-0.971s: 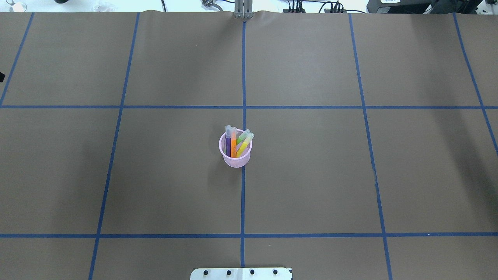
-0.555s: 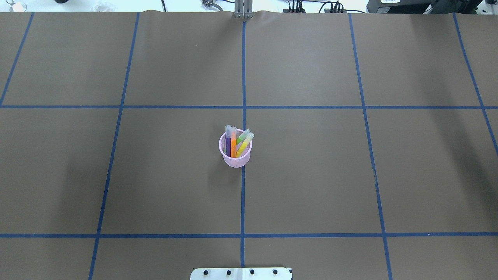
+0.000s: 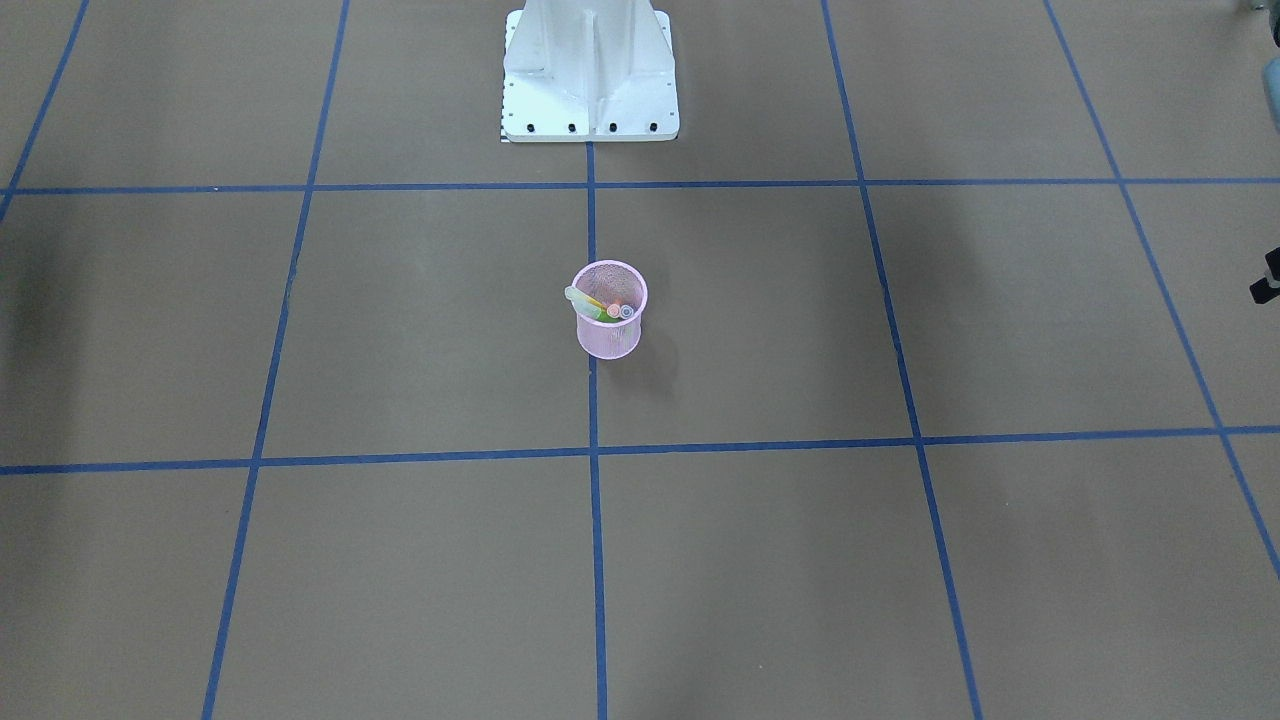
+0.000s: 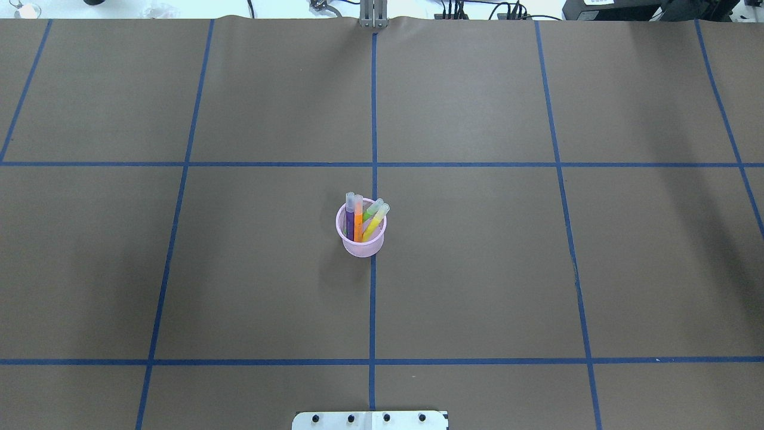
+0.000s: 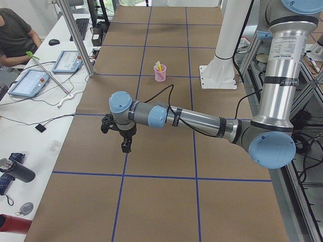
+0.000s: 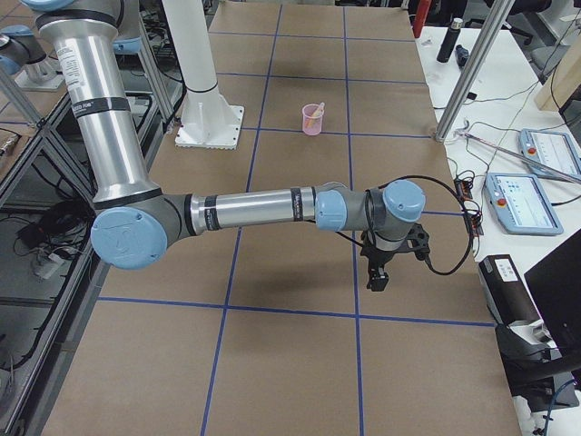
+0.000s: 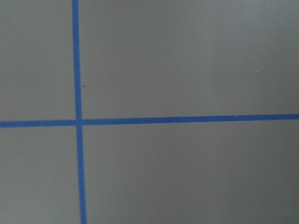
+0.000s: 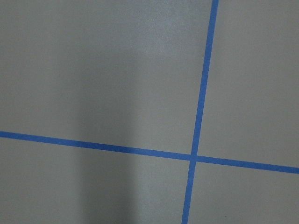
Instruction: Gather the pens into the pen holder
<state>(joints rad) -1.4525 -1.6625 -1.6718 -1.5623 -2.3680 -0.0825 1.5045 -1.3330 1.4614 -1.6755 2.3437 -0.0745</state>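
Note:
The pink mesh pen holder (image 4: 361,246) stands upright at the table's middle, on the centre tape line. It also shows in the front view (image 3: 608,338). In it stand a purple pen (image 4: 350,216), an orange pen (image 4: 358,224), a green pen (image 4: 373,209) and a yellow one (image 4: 376,222), cap ends up. No pen lies on the table. My left gripper (image 5: 125,146) hangs over the table's left end, far from the holder. My right gripper (image 6: 377,277) hangs over the right end. I cannot tell whether either is open or shut. Both wrist views show only paper and tape.
The robot base (image 3: 590,70) stands behind the holder. A metal post (image 6: 463,77) stands at the middle of the table edge opposite the base. Beside the table are desks with tablets (image 5: 30,83) and a seated person (image 5: 15,35).
A small dark part at the left edge of the overhead view has gone out of view. The holder and the pens have not moved.

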